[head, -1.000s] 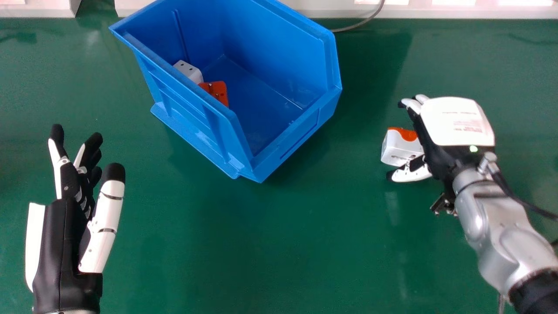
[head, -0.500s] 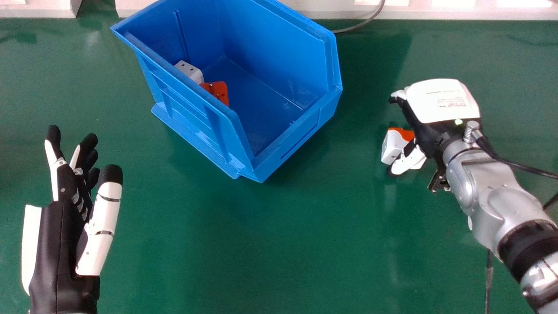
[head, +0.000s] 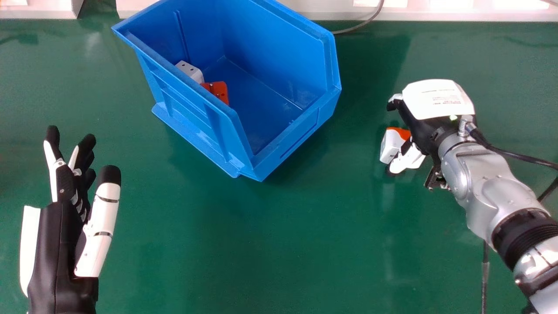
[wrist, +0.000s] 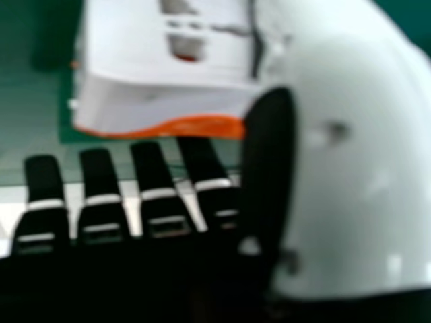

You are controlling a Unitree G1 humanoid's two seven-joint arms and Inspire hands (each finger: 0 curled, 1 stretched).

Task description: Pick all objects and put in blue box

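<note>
The right hand (head: 436,113) hovers at a boxy white-and-orange block (head: 390,146).

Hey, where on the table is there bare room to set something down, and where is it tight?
The widest bare patch of green table is between the left hand and right forearm, nearer than the blue box. It's crowded around the right hand, with the white-and-orange block by its thumb.
</note>
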